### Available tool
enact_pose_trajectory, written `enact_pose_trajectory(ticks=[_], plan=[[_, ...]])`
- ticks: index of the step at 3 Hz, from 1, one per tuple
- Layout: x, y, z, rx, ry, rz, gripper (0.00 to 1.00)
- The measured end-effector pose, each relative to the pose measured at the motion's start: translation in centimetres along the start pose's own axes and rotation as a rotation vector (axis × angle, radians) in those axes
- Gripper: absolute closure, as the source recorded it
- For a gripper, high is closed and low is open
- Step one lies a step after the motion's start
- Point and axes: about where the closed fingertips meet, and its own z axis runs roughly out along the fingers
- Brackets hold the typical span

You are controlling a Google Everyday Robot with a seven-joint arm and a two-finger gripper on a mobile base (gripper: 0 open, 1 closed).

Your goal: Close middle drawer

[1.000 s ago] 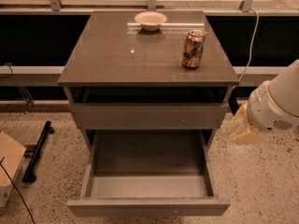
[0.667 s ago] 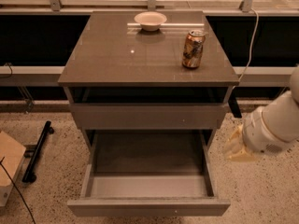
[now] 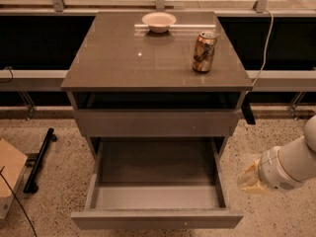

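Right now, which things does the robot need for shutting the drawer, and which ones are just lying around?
For the job:
- the middle drawer, pulled far out, nothing inside
- the gripper, low down beside the drawer's right side

Just lying about:
- the white bowl and the drink can on the cabinet top
- the cardboard box and the black bar, down at the left

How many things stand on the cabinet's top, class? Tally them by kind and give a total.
White bowl: 1
Drink can: 1
Total: 2
Not counted: the claw, which hangs low to the right of the pulled-out middle drawer, apart from it.
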Motion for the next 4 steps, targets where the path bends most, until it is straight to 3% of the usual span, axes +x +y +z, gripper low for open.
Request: enact_pose_trajectory(ticks=[2,3,4], plan=[[1.2,1.3,3.0,-0.017,0.009,0.012,1.0],[2.7,3.3,6.4,-0.038,-0.001,0.028,1.0],[4.3,5.0,10.8,-0.058,-0.06,0.035,1.0]])
